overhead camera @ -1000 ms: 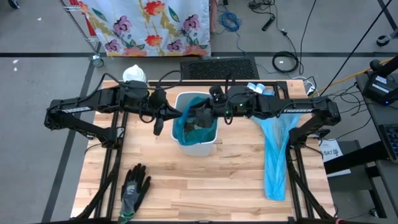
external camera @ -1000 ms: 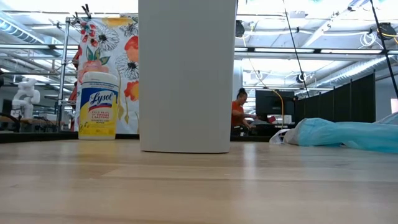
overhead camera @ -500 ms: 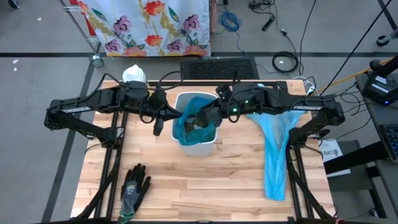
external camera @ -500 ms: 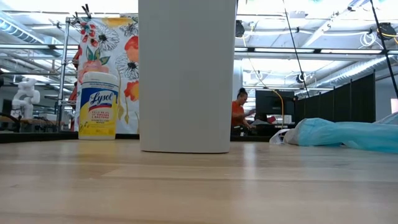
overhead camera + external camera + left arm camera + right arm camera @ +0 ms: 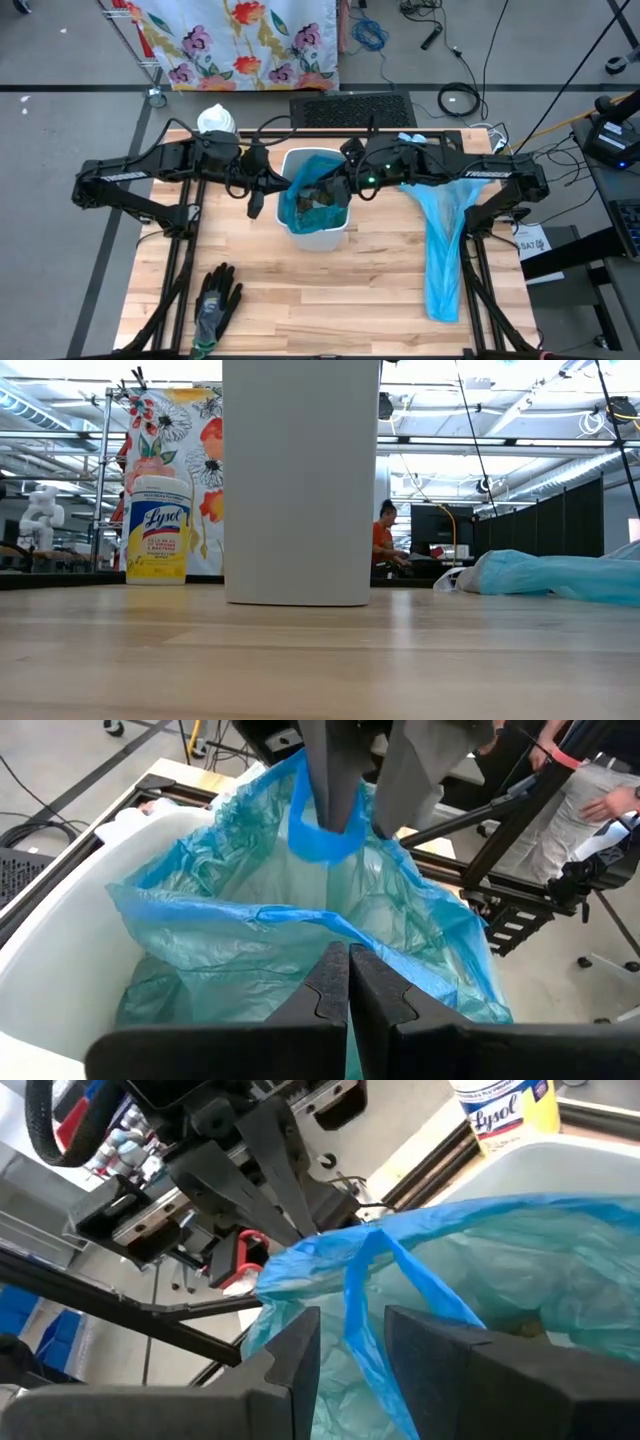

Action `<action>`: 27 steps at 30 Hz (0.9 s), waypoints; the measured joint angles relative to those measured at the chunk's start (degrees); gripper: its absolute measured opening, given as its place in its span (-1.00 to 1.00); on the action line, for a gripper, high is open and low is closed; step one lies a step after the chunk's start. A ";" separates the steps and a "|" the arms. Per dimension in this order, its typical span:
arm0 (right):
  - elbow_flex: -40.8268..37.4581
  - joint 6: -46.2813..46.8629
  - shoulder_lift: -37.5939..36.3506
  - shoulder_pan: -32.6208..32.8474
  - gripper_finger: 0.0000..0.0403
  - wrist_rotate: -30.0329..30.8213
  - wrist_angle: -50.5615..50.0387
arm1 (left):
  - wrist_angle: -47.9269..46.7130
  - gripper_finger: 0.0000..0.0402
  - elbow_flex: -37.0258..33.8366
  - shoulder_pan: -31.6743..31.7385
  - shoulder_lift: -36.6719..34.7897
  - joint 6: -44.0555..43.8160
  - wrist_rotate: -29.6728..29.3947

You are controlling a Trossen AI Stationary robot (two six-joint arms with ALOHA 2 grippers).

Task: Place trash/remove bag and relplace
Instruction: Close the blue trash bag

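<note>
From above: white bin (image 5: 318, 236) mid-desk (image 5: 330, 300), blue bag (image 5: 305, 195) inside, brown trash (image 5: 322, 212) at its bottom. Left hand (image 5: 291, 184) and right hand (image 5: 322, 188) meet over the rim.

Left wrist: fingers pinched tight on the bag's edge.

Right wrist: fingers half apart, blue drawstring (image 5: 368, 1320) between them, grip uncertain.

Risk: an uneven pull could tear the thin bag or tip the bin.

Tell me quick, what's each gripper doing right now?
Left gripper: shut on the blue bag.
Right gripper: partly open, the bag's drawstring between its fingers.
</note>
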 joint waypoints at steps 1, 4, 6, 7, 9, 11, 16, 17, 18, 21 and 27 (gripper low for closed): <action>0.02 -0.05 0.33 0.00 -0.48 0.00 0.37 | -0.06 -0.98 0.00 0.00 0.14 -0.05 -0.16; 0.02 -0.25 1.05 0.00 -0.48 0.02 1.23 | 0.17 -0.98 0.01 0.00 0.70 -0.29 -0.16; 0.02 -0.37 1.80 0.00 -0.48 0.00 3.02 | 0.38 -0.98 0.06 0.00 1.08 -0.37 -0.16; 0.00 -0.37 2.20 0.00 -0.48 0.02 3.13 | 0.12 -0.98 0.04 0.00 1.22 -0.43 -0.16; 0.00 -0.52 2.92 -0.17 -0.48 -0.04 4.84 | 0.21 -0.98 0.04 0.00 1.71 -0.43 -0.14; 0.00 -0.52 3.76 -0.51 -0.48 -0.05 5.05 | 0.35 -0.98 0.04 0.00 2.10 -0.46 -0.14; 0.00 -0.37 4.75 -1.62 -0.48 -2.22 7.55 | 0.26 -0.98 0.00 0.00 2.17 -1.85 -0.10; 0.00 -0.37 5.15 -1.69 -0.48 -2.75 8.05 | 0.26 -0.98 0.02 0.00 2.14 -1.86 -0.10; 0.01 -0.37 5.48 -1.70 -0.48 -2.83 9.19 | 0.24 -0.98 0.02 0.00 2.15 -1.87 -0.09; -0.05 -0.37 6.37 -1.95 -0.48 -3.02 10.62 | 0.09 -0.98 0.02 0.00 2.19 -1.88 0.00; 0.00 -0.38 7.16 -2.34 -0.48 -5.68 12.71 | 0.09 -0.98 0.02 -0.75 2.17 -1.75 0.30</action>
